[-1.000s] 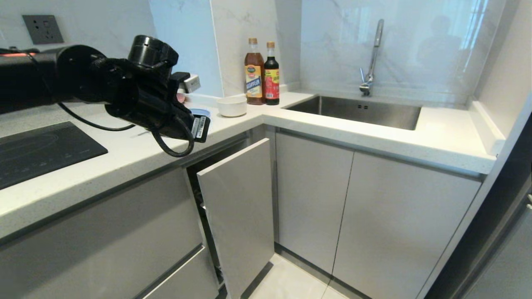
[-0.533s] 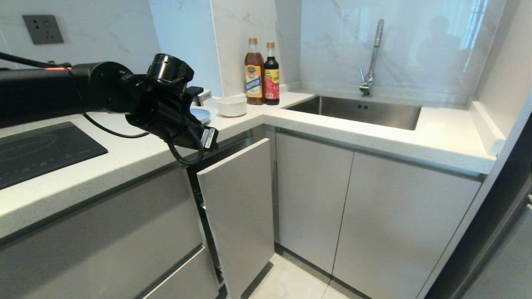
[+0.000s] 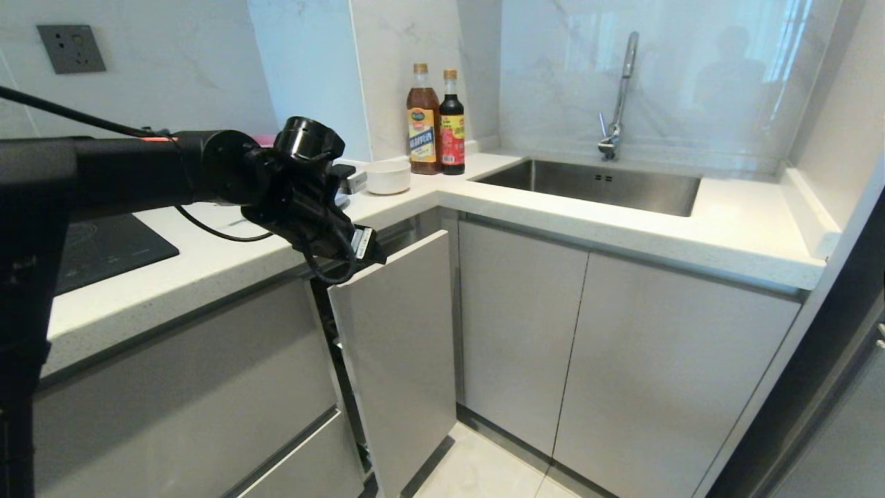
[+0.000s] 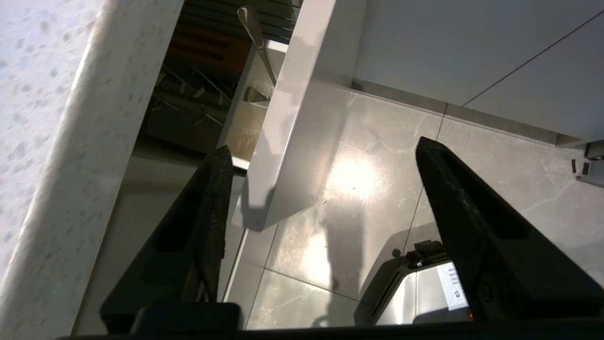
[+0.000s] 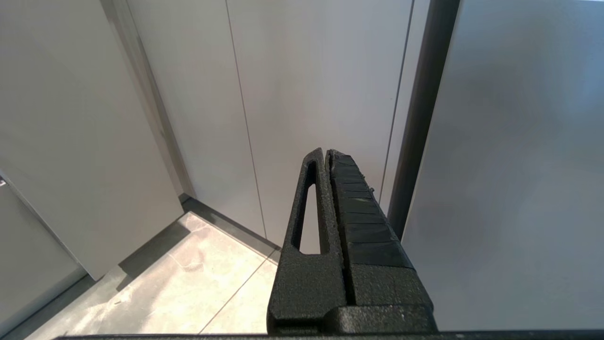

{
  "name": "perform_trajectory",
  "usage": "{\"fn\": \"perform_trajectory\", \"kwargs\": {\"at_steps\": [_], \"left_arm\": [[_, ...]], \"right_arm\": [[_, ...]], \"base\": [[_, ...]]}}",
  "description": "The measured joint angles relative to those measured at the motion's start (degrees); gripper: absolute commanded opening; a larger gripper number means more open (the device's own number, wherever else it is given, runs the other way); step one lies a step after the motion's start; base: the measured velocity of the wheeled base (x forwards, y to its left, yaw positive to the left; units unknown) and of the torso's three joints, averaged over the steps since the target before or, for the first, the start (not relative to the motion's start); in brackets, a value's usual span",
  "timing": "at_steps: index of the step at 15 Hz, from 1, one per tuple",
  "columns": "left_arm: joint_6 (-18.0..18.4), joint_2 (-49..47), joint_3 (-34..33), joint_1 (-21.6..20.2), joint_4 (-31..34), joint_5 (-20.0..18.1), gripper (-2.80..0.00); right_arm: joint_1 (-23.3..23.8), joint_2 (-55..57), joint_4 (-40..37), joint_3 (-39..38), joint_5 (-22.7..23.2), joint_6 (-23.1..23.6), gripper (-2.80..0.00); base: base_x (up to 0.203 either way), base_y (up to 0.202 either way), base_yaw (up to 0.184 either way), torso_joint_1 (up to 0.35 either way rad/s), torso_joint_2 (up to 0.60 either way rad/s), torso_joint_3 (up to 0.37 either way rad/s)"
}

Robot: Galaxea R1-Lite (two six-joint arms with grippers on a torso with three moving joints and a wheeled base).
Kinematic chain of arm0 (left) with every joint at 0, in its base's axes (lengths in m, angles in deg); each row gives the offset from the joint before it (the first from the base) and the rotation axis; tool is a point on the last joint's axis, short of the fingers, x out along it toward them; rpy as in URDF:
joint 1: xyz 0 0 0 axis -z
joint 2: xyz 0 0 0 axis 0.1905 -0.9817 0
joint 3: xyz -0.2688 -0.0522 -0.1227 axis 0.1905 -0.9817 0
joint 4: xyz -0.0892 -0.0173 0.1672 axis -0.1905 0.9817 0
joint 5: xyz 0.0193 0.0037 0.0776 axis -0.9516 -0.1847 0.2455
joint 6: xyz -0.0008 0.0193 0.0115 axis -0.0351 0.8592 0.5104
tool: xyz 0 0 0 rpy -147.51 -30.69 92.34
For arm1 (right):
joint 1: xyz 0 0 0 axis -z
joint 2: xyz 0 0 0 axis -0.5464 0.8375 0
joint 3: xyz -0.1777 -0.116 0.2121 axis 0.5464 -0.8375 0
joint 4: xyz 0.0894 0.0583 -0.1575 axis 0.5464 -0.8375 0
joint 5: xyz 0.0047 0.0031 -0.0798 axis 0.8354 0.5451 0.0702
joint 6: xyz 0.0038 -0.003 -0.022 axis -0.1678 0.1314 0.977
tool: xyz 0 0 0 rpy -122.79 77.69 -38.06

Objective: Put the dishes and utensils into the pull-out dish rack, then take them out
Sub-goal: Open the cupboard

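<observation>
We reach our left arm across the white surface [image 3: 207,259] from the left, its wrist over the front edge just above the pull-out dish rack [image 3: 397,346]. Our left gripper [image 4: 321,189] points down over that edge, fingers [image 4: 207,208] spread wide apart with nothing between them; through the gap we see the top edge of the rack's pale front panel and the grey floor tiles [image 4: 358,189] below.

The rack stands pulled partway out of the cabinet row, between the drawer fronts on the left and the cabinet doors [image 3: 622,360] under the sink [image 3: 594,183]. In the left wrist view we look down behind the panel at chrome wires, a strip of wood and a slim silver utensil [image 4: 257,40] standing tilted in the white caddy.

The cream-white bowl [image 3: 387,177] sits on the surface near the corner, just beside two sauce bottles [image 3: 435,121]. The light-blue plate is mostly hidden behind our left wrist, so we cannot place it exactly. A black cooktop [image 3: 110,245] lies in the surface on the left.

Our right gripper [image 5: 328,158] hangs low in front of plain cabinet panels, fingers pressed together and empty.
</observation>
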State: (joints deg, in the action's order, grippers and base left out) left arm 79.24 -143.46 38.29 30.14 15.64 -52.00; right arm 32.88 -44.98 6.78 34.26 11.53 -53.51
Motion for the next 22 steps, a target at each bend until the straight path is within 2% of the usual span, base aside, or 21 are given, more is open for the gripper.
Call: {"fn": "perform_trajectory", "kwargs": {"at_steps": [8,12,18,22], "left_arm": [[0.09,-5.81,0.64,-1.29,-3.37,-0.47,0.0],[-0.15,-6.45,0.62,-1.1,-3.04,-3.8,0.0],[-0.96,-6.45,-0.24,1.04,-3.04,-4.5,0.0],[-2.3,-6.4,-0.84,3.89,-3.13,-4.61,0.0]], "right_arm": [[0.0,0.0,0.02,0.0,-0.02,0.0,-2.8],[0.0,0.0,0.0,0.0,-0.02,0.0,-2.8],[0.0,0.0,0.02,0.0,0.0,0.0,-2.8],[0.0,0.0,0.0,0.0,-0.02,0.0,-2.8]], "base": [[0.0,0.0,0.0,0.0,0.0,0.0],[0.0,0.0,0.0,0.0,0.0,0.0],[0.0,0.0,0.0,0.0,0.0,0.0],[0.0,0.0,0.0,0.0,0.0,0.0]]}}
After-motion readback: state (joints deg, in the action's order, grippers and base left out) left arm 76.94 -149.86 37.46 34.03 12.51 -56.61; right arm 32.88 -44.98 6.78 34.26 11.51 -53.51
